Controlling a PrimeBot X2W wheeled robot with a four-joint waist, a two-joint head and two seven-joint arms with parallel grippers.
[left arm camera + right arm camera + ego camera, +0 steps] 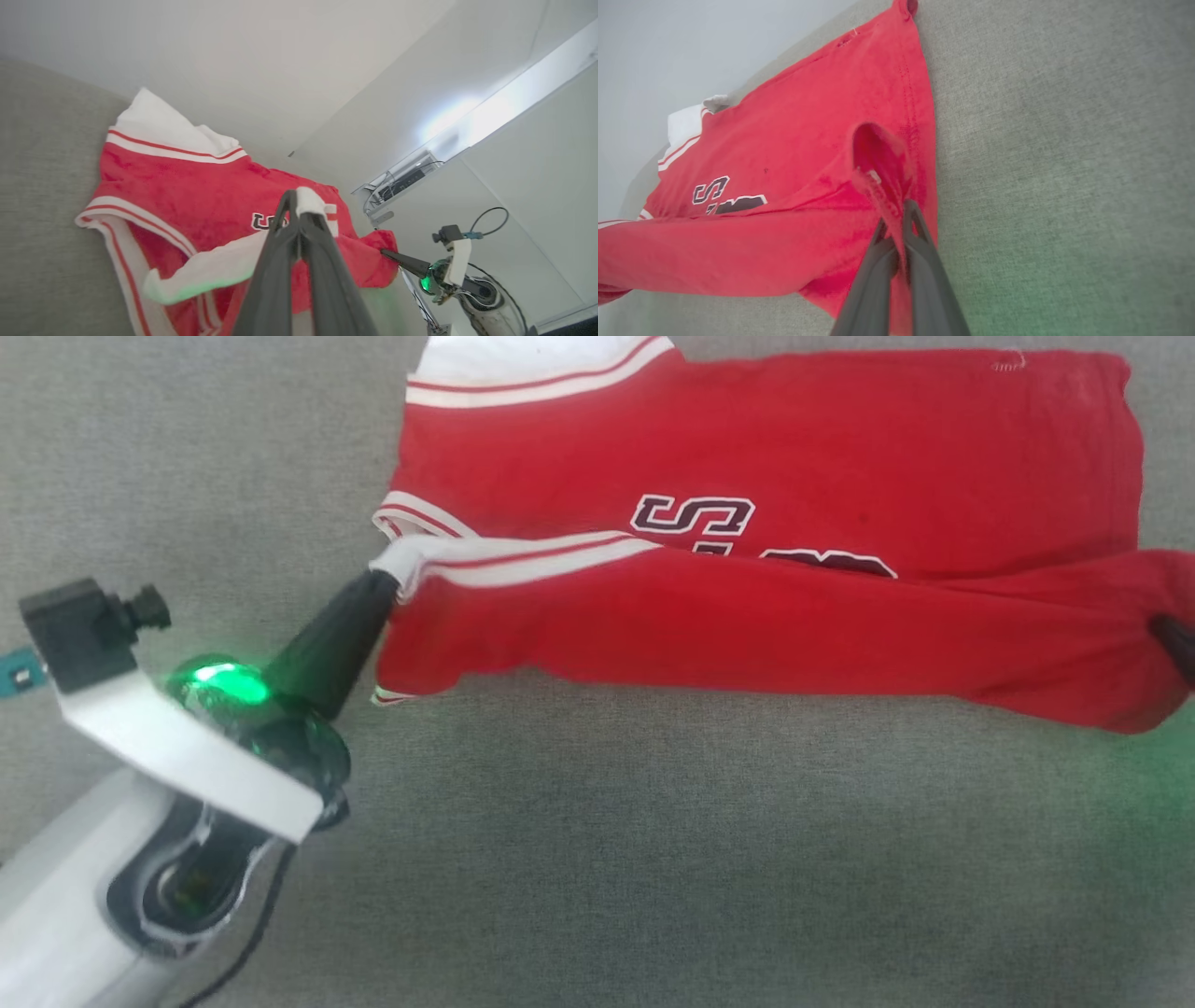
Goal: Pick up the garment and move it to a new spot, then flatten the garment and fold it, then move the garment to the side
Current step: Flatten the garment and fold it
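The garment [766, 457] is a red jersey with white striped sleeves and dark letters, lying on a grey fabric surface at the top of the head view. Its near long edge is lifted and stretched between both grippers, partly covering the letters. My left gripper [385, 581] is shut on the white striped sleeve end at the left; the left wrist view shows that white cloth pinched at the gripper [299, 198] tips. My right gripper [1167, 630] sits at the right frame edge, shut on the red hem corner, which the right wrist view shows clamped in the gripper [899, 219].
The grey fabric surface [653, 859] spreads wide in front of the garment and to its left. A pale wall [280, 56] rises behind the surface. My left forearm and wrist camera [84, 635] fill the lower left.
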